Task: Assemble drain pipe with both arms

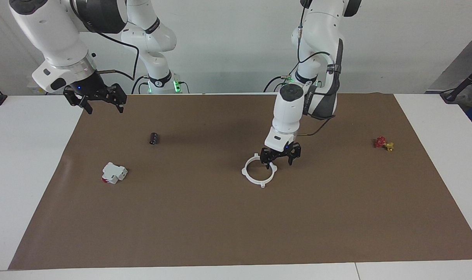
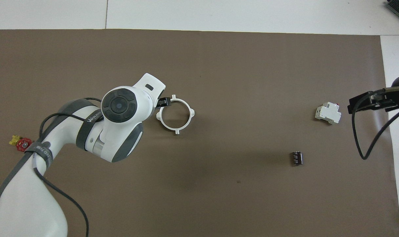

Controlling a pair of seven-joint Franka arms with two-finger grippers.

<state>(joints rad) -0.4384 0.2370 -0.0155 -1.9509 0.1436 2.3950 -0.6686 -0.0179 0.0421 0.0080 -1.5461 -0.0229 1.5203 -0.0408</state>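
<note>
The left gripper (image 1: 279, 158) is at the drain pipe (image 1: 259, 172), its fingers spread, one fingertip at the ring's rim on the side toward the left arm's end of the table, the other outside the ring; whether the fingertip at the rim touches the plastic I cannot tell. The drain pipe lies flat on the brown mat (image 1: 236, 225) as one closed white ring with small tabs around its edge, about midway along the table. The right gripper (image 1: 95, 99) waits in the air over the mat's edge at the right arm's end, fingers parted and holding nothing. Toward that end lie a small black cylinder (image 1: 154, 138) and, farther from the robots, a white-and-red block (image 1: 114, 172). A small red-and-yellow valve (image 1: 383, 144) sits near the left arm's end.
</note>
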